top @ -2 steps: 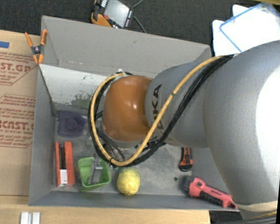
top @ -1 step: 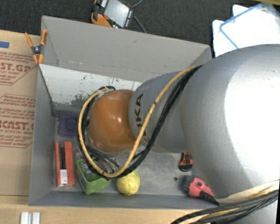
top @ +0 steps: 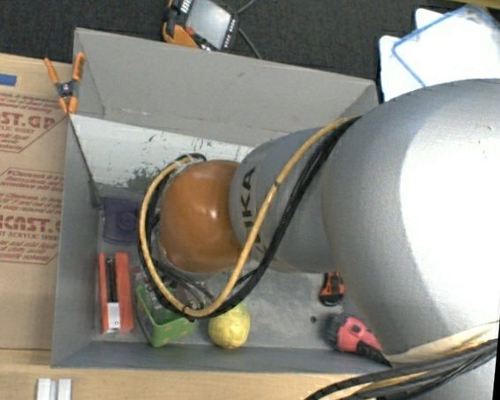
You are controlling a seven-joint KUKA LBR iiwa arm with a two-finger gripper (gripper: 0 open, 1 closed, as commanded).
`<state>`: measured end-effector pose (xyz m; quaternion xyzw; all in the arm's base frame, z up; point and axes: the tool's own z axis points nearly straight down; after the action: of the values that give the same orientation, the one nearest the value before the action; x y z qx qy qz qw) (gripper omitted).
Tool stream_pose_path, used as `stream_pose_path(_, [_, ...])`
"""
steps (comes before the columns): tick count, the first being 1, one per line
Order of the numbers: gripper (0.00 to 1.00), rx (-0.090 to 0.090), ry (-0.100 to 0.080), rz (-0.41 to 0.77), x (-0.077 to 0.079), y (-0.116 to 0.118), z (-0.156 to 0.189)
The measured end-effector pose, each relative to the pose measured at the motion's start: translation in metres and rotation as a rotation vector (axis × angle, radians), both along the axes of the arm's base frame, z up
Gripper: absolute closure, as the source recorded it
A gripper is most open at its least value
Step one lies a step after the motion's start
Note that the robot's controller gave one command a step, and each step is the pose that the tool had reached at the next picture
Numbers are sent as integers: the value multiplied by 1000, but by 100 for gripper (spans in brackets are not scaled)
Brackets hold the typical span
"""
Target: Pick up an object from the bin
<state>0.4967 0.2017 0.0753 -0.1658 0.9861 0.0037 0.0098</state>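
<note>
Grey bin (top: 79, 221), contents and arm.
- Claw (top: 172, 291): low in the near left part of the bin, under the wrist's orange cover (top: 197, 216); spread or pressed together, cannot tell.
- Green block (top: 162, 326): directly at the claw, against the near wall.
- Yellow lemon (top: 230, 326): just beside the block.
- Red flat box (top: 114, 292): left of it.
- Purple piece (top: 122, 219): behind the box.
- Pink-red tool (top: 356, 335): well apart, right.

The grey metal bin (top: 218, 85) carries, along its near side from left to right, an orange-red flat box (top: 114, 291), a green thing (top: 164, 326), a yellow lemon (top: 230, 326) and a pink-handled tool (top: 355, 336). A purple thing (top: 122, 219) lies farther back on the left.
</note>
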Motion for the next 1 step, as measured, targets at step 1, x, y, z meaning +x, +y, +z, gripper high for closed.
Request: stream_pose_path(1, [100, 1, 3, 68, 5, -5, 0])
